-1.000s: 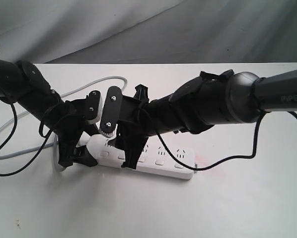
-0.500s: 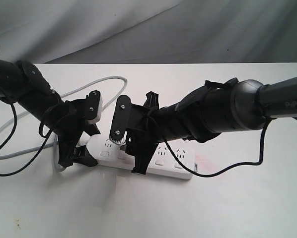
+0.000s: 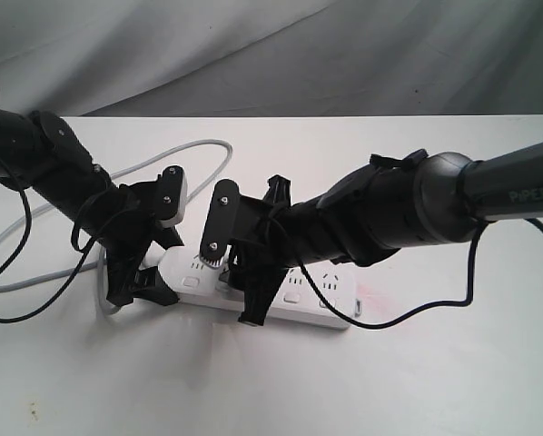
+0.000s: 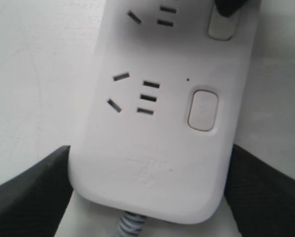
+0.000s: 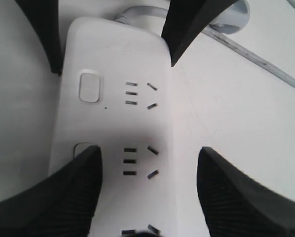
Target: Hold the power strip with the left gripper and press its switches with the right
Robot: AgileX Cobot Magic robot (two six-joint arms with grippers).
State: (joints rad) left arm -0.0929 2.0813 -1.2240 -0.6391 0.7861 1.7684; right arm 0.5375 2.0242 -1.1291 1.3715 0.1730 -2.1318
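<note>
A plain white desk (image 3: 362, 391) fills most of the exterior view, its surface smooth and matte. Right of the middle it carries a faint pinkish smudge (image 3: 380, 295), and a few tiny dark specks (image 3: 31, 409) dot its near left corner. Soft grey shadows fall on it towards the near edge. Behind the desk's far edge a grey cloth backdrop (image 3: 253, 54) rises, with soft folds running slantwise across it.

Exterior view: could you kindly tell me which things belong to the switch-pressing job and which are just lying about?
Job: long white plastic power strip; its square white switches; black left gripper, fingers clamping the strip's end; bulkier black right gripper, fingers open.
Just there: white table; grey cloth backdrop; faint pink mark on the table.
</note>
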